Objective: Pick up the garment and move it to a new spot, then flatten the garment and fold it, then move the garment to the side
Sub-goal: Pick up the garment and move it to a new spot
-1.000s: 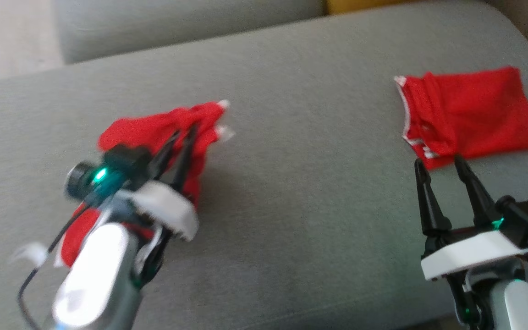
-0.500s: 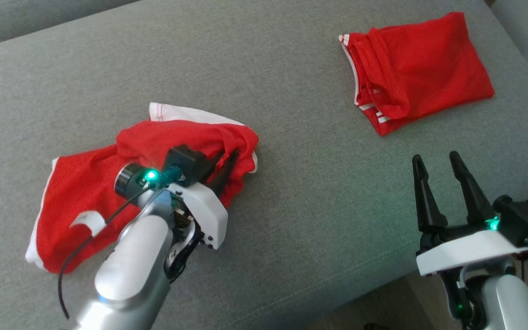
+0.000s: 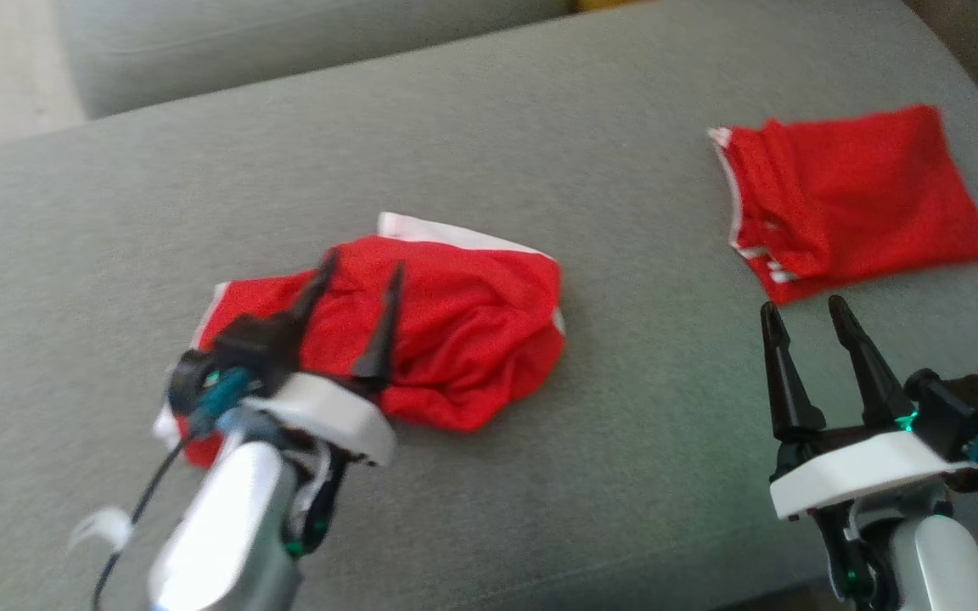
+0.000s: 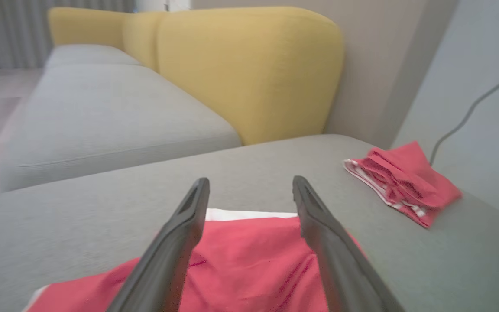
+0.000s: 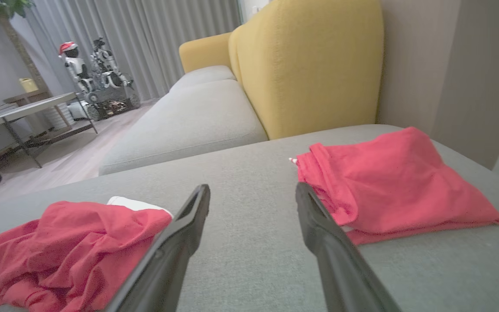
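The left hand (image 3: pixel 357 276) stands with its two dark fingers spread wide and nothing between them. It is poised over the near-left part of a crumpled red garment (image 3: pixel 463 339); whether the tips touch the cloth I cannot tell. In the left wrist view, the left hand (image 4: pixel 250 182) frames the garment's (image 4: pixel 249 260) white-trimmed far edge between its fingers. The garment lies bunched and wrinkled on the grey sofa seat (image 3: pixel 540 153), left of the middle, with white trim showing at its far edge and at its left end.

Well to the right, the right hand (image 3: pixel 803 307) is also open and empty. It hangs above bare seat fabric, with its fingers pointing toward the far side. Just beyond its tips lies a folded red garment (image 3: pixel 862 204), flat on the far right of the seat, with white stripes along its left edge. The two red pieces are well apart.

From the right wrist view, the right hand (image 5: pixel 251 186) has the crumpled garment (image 5: pixel 59 247) to its left and the folded one (image 5: pixel 396 182) to its right. A yellow backrest (image 5: pixel 310 65) rises behind the seat.
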Tool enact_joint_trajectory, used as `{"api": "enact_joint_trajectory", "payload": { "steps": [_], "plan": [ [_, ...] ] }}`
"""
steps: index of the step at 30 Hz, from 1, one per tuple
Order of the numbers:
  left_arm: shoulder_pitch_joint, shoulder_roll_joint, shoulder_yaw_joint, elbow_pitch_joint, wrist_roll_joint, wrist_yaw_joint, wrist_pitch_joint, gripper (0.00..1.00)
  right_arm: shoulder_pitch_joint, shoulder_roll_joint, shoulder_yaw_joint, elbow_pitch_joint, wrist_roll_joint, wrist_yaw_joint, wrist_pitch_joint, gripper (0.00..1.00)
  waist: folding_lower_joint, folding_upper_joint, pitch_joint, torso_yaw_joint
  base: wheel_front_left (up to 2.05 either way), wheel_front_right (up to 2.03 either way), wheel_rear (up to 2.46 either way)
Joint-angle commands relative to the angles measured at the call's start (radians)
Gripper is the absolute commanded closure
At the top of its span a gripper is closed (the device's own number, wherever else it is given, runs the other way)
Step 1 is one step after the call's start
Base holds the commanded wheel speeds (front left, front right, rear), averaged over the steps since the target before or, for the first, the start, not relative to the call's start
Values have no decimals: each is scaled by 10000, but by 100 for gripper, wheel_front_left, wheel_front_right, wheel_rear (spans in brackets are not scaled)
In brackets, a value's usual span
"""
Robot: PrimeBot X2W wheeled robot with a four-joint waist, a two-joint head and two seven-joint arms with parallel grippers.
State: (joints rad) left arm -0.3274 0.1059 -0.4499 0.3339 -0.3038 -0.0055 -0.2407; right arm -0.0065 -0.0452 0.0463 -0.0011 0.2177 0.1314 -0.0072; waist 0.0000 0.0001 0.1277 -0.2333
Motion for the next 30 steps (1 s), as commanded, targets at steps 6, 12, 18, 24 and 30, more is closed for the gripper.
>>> {"api": "enact_joint_trajectory", "payload": {
  "steps": [6, 12, 18, 24, 30],
  "plan": [
    [593, 654, 1433, -1173, -111, 815, -193, 0, 23, -51, 107, -556, -244, -7, 200, 0, 0, -1, -658, 1267, 0, 0, 0],
    [1433, 1179, 2187, -1507, -190, 1185, -205, 0, 118, -51, 85, -671, -461, -7, 398, 0, 0, -1, -926, 1920, 0, 0, 0],
    [2244, 1501, 2497, -1831, -405, 1189, -206, 0, 233, -51, 199, -668, -574, -7, 524, 0, 0, -1, -1150, 2315, 0, 0, 0],
    [2887, 1676, 2442, -2237, -450, 1220, -38, 0, 458, -51, 211, -675, -657, -7, 567, 0, 0, -1, -1394, 2426, 0, 0, 0],
    [3362, 1800, 2287, -2621, -354, 1354, 245, 0, 691, -51, 172, -721, -776, -7, 662, 0, 0, -1, -1599, 2388, 0, 0, 0]
  ]
}}
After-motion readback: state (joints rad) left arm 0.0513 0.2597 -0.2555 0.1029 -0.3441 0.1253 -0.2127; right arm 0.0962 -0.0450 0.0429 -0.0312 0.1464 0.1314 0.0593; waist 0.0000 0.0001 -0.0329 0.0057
